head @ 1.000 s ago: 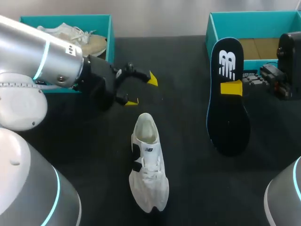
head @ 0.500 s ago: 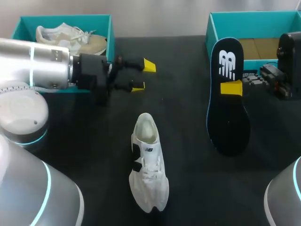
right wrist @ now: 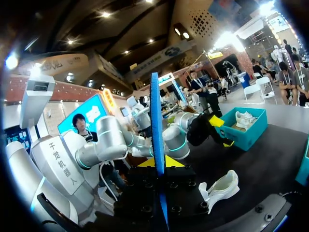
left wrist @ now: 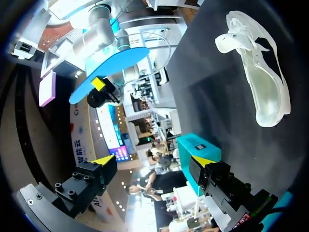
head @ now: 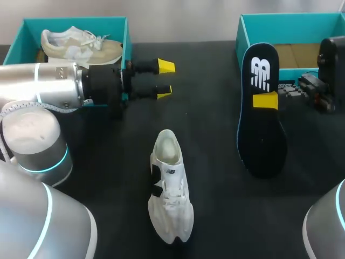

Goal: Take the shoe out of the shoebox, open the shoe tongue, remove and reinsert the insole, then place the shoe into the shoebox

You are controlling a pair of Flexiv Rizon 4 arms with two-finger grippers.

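A white shoe (head: 170, 186) lies on the black table, toe toward me, its opening facing up. My right gripper (head: 265, 101) is shut on a black insole (head: 261, 140) with a blue rim, held above the table to the right of the shoe. In the right wrist view the insole (right wrist: 155, 125) stands edge-on between the yellow tips of that gripper (right wrist: 158, 162), with the shoe (right wrist: 221, 188) beyond. My left gripper (head: 163, 79) hangs open and empty beyond the shoe, near the left box. In the left wrist view the shoe (left wrist: 256, 82) lies well ahead of the wide-apart tips (left wrist: 153, 162).
A teal shoebox (head: 75, 21) at the back left holds a beige and white shoe (head: 81, 46). A second teal shoebox (head: 239, 38) stands at the back right behind the insole, with my right arm over it.
My left arm has swung back toward the left box, its open gripper turning level and moving away from the shoe. The right arm, insole and shoe have not moved.
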